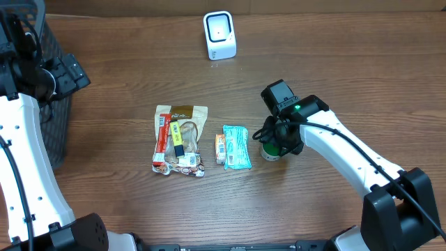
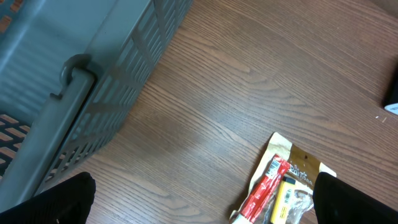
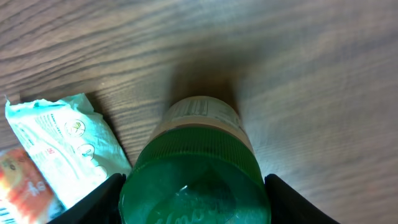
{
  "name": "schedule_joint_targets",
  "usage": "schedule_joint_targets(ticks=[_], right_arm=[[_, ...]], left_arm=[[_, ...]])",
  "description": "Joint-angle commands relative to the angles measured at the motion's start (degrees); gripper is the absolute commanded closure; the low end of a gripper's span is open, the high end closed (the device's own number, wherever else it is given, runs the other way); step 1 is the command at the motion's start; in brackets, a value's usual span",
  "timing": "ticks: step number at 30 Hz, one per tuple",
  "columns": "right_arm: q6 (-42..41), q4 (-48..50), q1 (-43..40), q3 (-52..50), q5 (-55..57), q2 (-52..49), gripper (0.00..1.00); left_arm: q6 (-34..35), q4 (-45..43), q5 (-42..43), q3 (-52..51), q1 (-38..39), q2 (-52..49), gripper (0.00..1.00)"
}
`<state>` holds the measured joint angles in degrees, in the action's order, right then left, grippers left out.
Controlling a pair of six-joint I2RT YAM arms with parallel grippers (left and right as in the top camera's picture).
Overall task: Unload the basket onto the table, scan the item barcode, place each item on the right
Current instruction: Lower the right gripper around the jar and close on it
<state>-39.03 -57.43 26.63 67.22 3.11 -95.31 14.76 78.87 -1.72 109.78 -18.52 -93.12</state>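
Right wrist: bottle (image 3: 196,180) inside end effector (image 3: 196,202)

The wooden tabletop (image 1: 279,63) lies bare and open between the white box-shaped scanner (image 1: 219,35) and the packets. A teal plastic-wrapped packet (image 1: 236,147) crowds one side of the green-capped plastic bottle (image 3: 196,174). A dark slatted plastic basket (image 2: 124,68) walls off the left edge.
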Motion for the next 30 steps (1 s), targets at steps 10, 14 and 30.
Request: schedule_joint_targets(ticks=[10,14,30], right_arm=[[18.6,4.1,0.0,-0.2,10.5,0.1,0.44],[21.8,4.8,0.0,-0.2,10.3,0.1,0.45],[31.8,5.6,0.0,-0.2,6.9,0.1,0.00]], left_arm=[[-0.4,0.0,0.2,1.0,-0.1,0.3,0.00],[-0.4,0.0,0.2,1.0,-0.1,0.3,0.00],[-0.5,0.0,0.2,1.0,-0.1,0.3,0.00]])
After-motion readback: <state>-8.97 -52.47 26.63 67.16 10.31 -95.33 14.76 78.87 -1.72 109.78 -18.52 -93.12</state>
